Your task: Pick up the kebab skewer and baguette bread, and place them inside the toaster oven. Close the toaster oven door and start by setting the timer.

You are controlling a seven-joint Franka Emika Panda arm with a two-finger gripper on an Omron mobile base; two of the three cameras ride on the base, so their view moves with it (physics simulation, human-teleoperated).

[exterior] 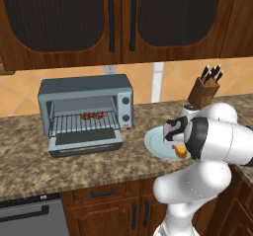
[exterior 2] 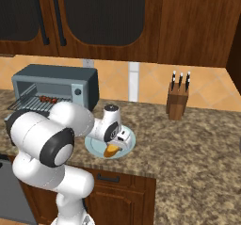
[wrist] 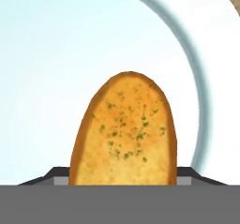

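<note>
golden baguette bread (wrist: 125, 131) between hand (wrist: 124, 174) fingertips, plate (wrist: 42, 78)

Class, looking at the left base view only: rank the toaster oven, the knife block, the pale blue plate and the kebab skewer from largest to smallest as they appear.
1. toaster oven
2. plate, partly hidden by the arm
3. knife block
4. kebab skewer

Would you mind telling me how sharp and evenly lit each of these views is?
Hand view: baguette bread crisp, plate washed out to near white in parts. Left base view: toaster oven slightly soft, flat lighting. Right base view: similar, cabinets dark.
</note>
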